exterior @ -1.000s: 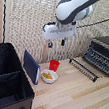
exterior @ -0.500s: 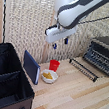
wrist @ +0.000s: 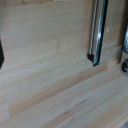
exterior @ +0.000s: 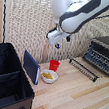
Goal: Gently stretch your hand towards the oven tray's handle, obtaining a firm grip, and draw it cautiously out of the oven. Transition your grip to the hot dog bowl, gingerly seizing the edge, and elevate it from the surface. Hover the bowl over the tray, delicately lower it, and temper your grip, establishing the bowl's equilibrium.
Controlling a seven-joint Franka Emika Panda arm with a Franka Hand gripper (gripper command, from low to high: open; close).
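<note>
Exterior view first: your gripper [exterior: 56, 44] hangs high above the wooden table [exterior: 78, 97], over the red cup [exterior: 54, 65], nothing visibly in it — whether the jaws are apart or together you cannot tell at this blur. The oven [exterior: 104, 55] sits at the exterior view's right, door dropped open, and the oven tray [exterior: 94, 61] shows as a wire rack at its mouth; how far out it stands is not clear. The door handle [exterior: 84, 69] reads as a thin dark bar at the door's front edge, toward the cup. Judge the rack stiff, light, a bit slick — take its own front edge at the middle so it slides straight and doesn't rack sideways. The hot dog bowl [exterior: 48, 77] sits on the table just in front of the cup, beside the blue flat panel [exterior: 31, 66], with the black fabric case [exterior: 6, 83] at the exterior view's left. The bowl looks light, hard, smooth-rimmed, food loose inside — pinch the rim on the side away from the panel and keep it level. Wrist view: mostly bare table planks, plus a shiny dark bar [wrist: 97, 32], probably the handle or the door edge, can't say which. No fingers clearly shown, so the jaw state stays unknown. No brand, label or readable writing in either view.
</note>
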